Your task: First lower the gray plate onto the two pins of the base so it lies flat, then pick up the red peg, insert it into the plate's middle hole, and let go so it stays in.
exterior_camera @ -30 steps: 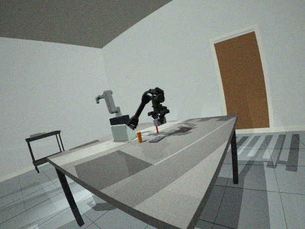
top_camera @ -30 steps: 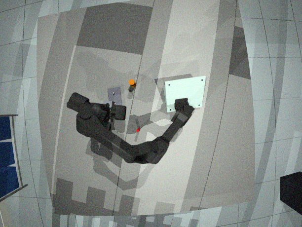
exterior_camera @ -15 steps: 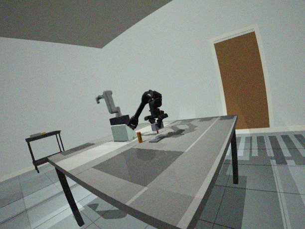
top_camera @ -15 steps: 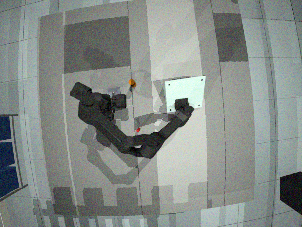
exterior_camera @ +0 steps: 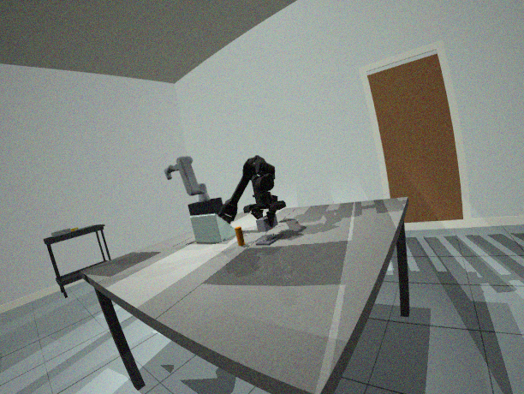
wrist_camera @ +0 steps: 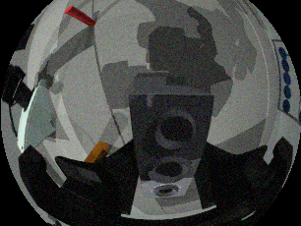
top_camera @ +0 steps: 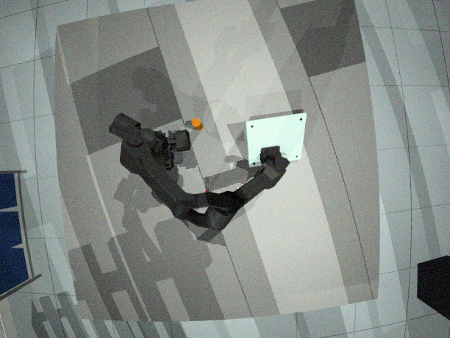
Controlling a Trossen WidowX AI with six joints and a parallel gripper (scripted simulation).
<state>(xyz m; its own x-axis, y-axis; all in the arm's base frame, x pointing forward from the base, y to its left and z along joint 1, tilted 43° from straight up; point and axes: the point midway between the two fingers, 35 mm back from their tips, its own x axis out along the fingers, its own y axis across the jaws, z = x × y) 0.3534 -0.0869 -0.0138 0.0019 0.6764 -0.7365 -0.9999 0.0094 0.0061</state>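
Gripper-wise [wrist_camera: 167, 181]: clamped tight on the gray plate [wrist_camera: 171, 109], holding it up off the table [exterior_camera: 274, 295], just above the dark base [exterior_camera: 266, 240] and not touching it. Red peg [wrist_camera: 80, 15] out on the table, well apart from the plate, barely peeking past the arm from the top. Orange cylinder [exterior_camera: 239, 235] upright near the base.
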